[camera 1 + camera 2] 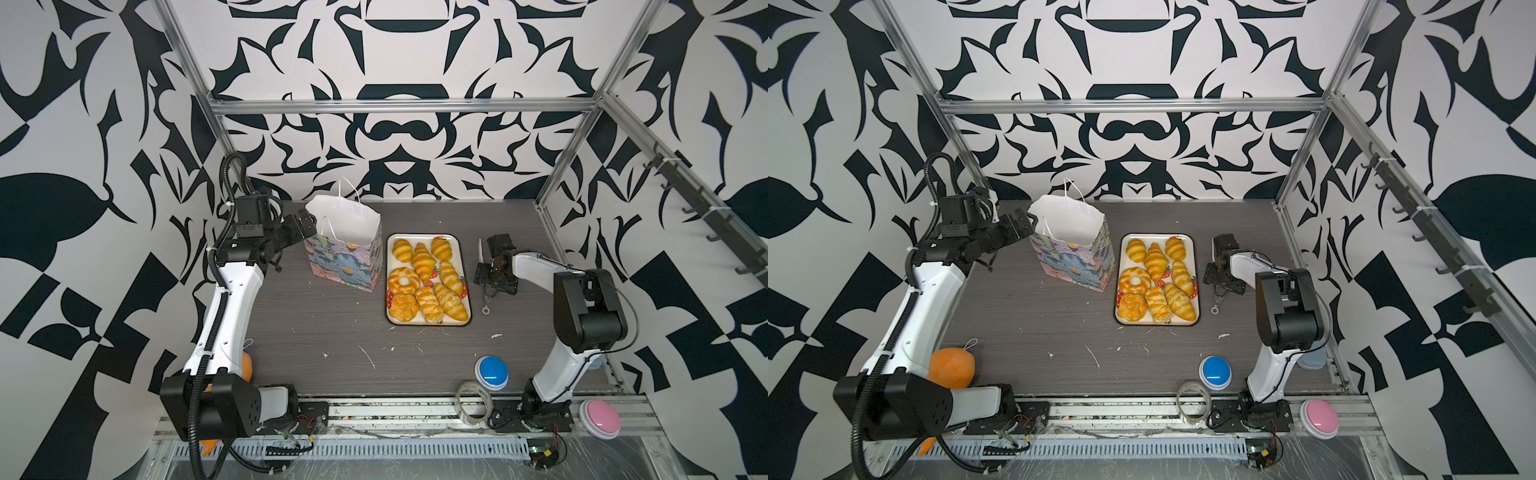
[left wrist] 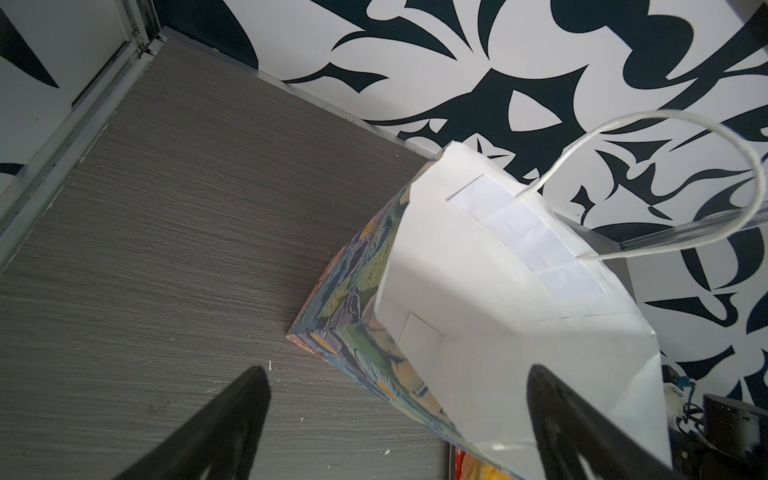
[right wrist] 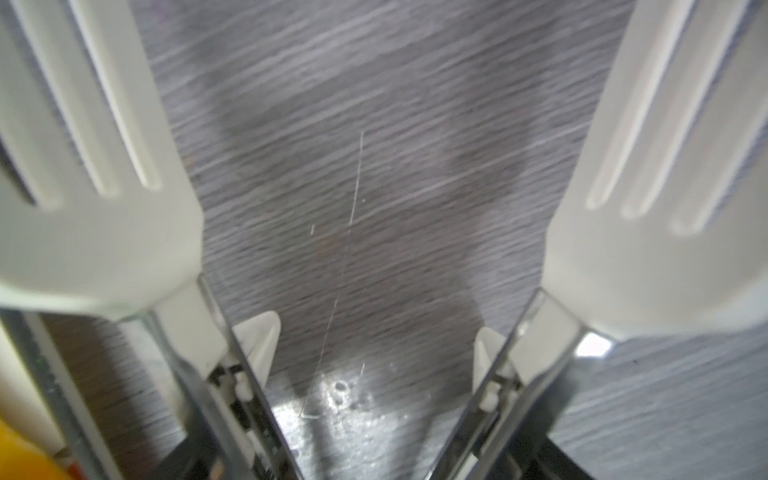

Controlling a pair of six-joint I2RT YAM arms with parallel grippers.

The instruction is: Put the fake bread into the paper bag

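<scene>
Several glossy golden pieces of fake bread [image 1: 423,259] [image 1: 1156,257] lie on a cream tray [image 1: 391,253] at mid-table. To their left the flowered paper bag [image 1: 347,266] [image 1: 1075,266] [image 2: 478,291] stands upright, its mouth wide and its white inside bare. My left gripper [image 1: 309,224] [image 2: 395,382] is open at the bag's left rim, one finger over the white lining and the other outside the wall. To the right of the tray, low over the table, my right gripper [image 1: 492,286] [image 3: 365,457] is shut on white-headed metal tongs [image 3: 104,232]. The heads stand apart with nothing between them.
Near the front edge are a blue button [image 1: 491,372], a pink button [image 1: 599,417] and a roll of clear tape [image 1: 473,401]. An orange soft thing [image 1: 951,368] lies by the left arm's base. Patterned walls and metal rails close in the table.
</scene>
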